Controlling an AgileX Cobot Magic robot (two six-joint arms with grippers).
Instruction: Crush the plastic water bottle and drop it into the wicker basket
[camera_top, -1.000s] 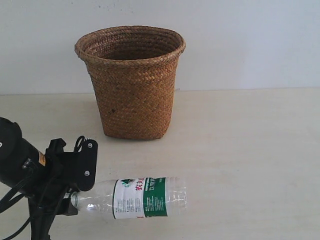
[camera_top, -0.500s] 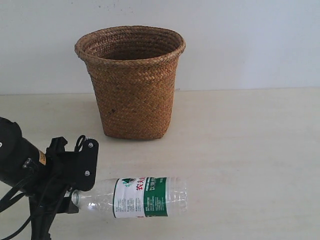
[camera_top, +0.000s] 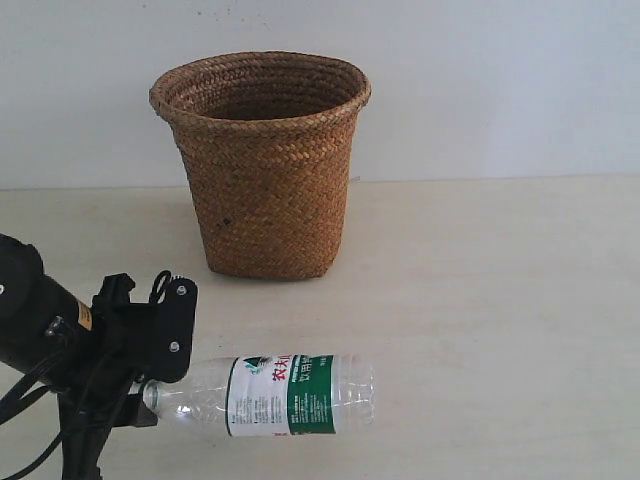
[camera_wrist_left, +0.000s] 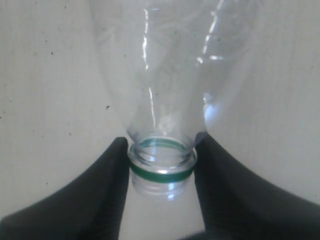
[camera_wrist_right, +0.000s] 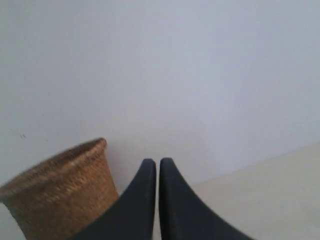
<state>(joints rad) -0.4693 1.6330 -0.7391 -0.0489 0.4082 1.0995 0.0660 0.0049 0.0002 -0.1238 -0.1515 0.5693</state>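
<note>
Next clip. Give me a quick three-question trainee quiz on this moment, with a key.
1. True or false: the clear ribbed plastic bottle with the green-and-white label lies on its side, uncrushed.
2. The left gripper has its fingers on either side of the bottle's: A) neck, B) label, C) base.
3. Fill in: the right gripper, seen with the tall brown woven wicker basket beyond it, is ___ and holds nothing.
Key: 1 true; 2 A; 3 shut.
</note>
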